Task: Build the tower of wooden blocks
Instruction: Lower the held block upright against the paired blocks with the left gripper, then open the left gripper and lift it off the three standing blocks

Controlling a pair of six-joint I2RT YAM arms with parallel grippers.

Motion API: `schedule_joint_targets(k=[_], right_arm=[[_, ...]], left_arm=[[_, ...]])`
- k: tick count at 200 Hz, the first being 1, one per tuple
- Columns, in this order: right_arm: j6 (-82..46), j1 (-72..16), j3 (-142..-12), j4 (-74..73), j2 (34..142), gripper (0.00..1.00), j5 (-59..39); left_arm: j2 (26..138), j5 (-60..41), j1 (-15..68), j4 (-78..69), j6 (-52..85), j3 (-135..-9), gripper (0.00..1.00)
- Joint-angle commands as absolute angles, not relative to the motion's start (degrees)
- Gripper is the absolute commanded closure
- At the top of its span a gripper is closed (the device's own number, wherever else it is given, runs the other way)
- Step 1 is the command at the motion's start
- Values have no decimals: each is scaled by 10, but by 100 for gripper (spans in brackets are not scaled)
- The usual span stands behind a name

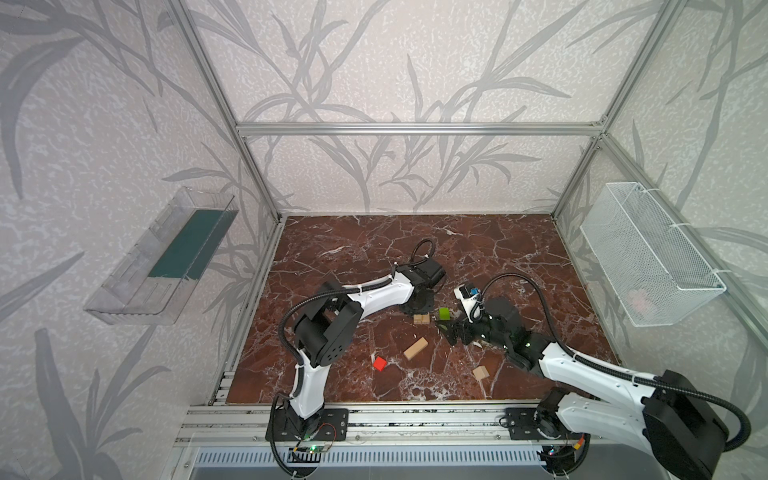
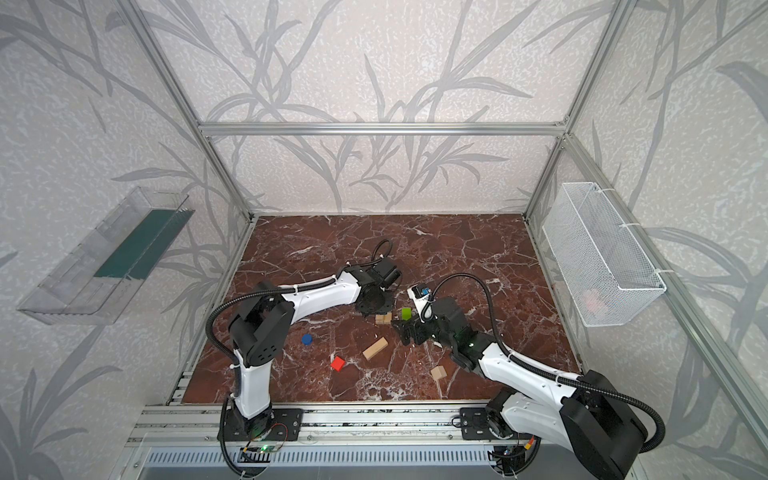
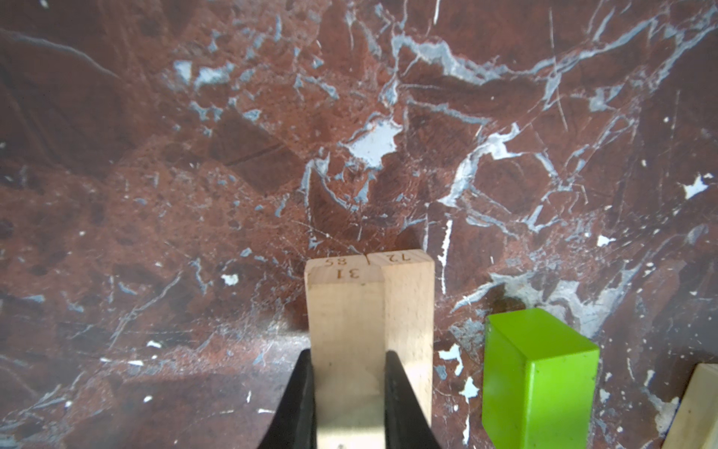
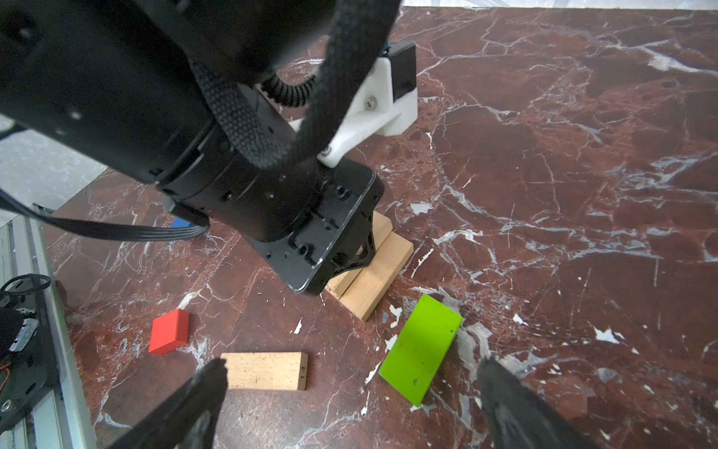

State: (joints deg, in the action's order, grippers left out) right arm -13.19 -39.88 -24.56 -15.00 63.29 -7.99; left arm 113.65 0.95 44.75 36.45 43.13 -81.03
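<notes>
Table (image 1: 519, 249) comes first: red-brown stone with white cracks, and all the blocks but one lie on it, near the middle and front. No tower stands yet, so this looks like the very start.

The left arm (image 1: 374, 297) bends down over two pale bars. The right arm (image 1: 582, 365) hangs low just beside them.

The left gripper (image 3: 348, 361) has its jaws close together, pinching the held bar (image 3: 345, 311) by its long sides. The right gripper (image 4: 351, 367) has its jaws wide apart and holds nothing. The green bar (image 4: 421, 346) and the loose bar (image 4: 264, 370) lie below it.

The held bar is over two bars that lie side by side. It seems to sit a bit higher, but I cannot tell if it rests on them. The wedge (image 1: 481, 372) lies near the front, the red block (image 4: 169, 331) near the loose bar, and the disc (image 2: 306, 339) by the left arm.

What could go wrong? If the left gripper lets go while the held bar is crooked, the bottom could be wobbly. If it pulls sideways, it could drag the lower bars along. The two grippers are near each other, so they might bump. The right gripper could knock the green bar if it drops down.

Small numbers are on the bar ends. They look like 31 on the held bar, 85 on a bar under it and 72 on the next bar.
</notes>
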Motion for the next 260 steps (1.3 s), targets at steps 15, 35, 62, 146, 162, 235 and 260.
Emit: schedule_joint_targets(k=[15,35,62,146,162,235,260], right_arm=[[-125,-397,-239,-161,621,1,-76],[-125,-396,-239,-161,620,1,-76],[-126,-396,-239,-160,620,1,-76],[-126,-397,-239,-161,621,1,-76],[-126,-396,-239,-161,621,1,-76],[-126,-397,-239,-161,621,1,-77],[-126,-397,-239,-161,621,1,-78]], left_arm=[[1145,15,452,383,429,-826,82],[1145,14,452,384,430,-827,79],[1142,16,452,383,433,-824,75],[1131,18,451,370,453,-806,62],[1130,18,450,369,460,-801,62],[1129,15,448,361,471,-794,65],[1129,12,448,358,472,-794,68]])
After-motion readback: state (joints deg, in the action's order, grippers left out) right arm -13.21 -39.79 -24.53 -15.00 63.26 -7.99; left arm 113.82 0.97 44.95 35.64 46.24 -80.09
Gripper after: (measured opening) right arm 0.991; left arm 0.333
